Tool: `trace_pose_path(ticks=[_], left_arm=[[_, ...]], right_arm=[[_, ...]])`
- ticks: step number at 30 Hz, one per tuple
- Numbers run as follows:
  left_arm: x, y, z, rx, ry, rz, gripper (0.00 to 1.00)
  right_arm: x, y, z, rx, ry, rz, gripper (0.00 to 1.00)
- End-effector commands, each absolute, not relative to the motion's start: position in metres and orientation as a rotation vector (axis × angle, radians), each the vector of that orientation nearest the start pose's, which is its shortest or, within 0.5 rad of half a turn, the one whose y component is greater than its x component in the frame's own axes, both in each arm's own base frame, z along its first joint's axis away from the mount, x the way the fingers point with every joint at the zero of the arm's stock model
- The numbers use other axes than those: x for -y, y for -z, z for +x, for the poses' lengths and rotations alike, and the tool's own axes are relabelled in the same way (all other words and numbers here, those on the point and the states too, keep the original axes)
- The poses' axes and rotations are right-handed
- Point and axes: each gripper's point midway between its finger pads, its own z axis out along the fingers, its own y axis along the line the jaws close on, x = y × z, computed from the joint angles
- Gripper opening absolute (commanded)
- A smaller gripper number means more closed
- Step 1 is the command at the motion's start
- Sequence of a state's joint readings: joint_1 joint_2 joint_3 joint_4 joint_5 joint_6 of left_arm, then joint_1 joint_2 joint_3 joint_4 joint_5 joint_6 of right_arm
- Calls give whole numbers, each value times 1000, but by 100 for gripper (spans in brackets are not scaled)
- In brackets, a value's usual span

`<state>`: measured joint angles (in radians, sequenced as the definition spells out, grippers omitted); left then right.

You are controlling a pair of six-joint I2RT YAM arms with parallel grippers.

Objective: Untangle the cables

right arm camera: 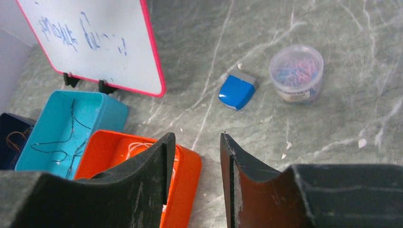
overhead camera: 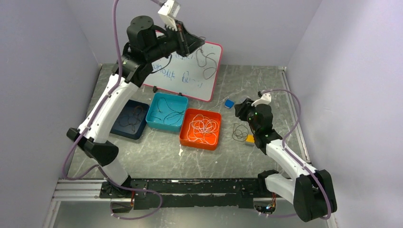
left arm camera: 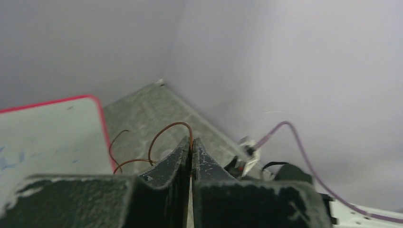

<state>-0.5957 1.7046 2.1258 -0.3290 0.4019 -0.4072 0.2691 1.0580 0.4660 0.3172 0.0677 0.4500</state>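
L jaws, top centre of frame, pinched shut on brown cable (left arm camera: 177,123); it dangles below them over whiteboard (overhead camera: 190,80). R jaws part open, empty, mid-right, farther off.

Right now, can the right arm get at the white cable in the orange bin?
Likely yes: the right gripper is open, the orange bin sits just ahead of it, open-topped, nothing between, and the white cable lies loose inside.
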Motion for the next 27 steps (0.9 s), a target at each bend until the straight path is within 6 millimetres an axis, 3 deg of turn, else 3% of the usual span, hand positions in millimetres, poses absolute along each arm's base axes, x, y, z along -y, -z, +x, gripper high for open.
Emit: trace_pose_path(ticks=[1, 9, 18, 27], left_arm=[[298, -499, 367, -1573, 912, 420, 7], [225, -435, 380, -1745, 667, 262, 7], [117, -353, 373, -1908, 391, 3, 7], [39, -325, 361, -1935, 263, -211, 7]], right_arm=[[-98, -183, 347, -1799, -417, 180, 44], [-101, -194, 350, -1778, -432, 163, 45], [-109, -178, 351, -1813, -465, 148, 45], [-113, -174, 357, -1828, -470, 126, 46]])
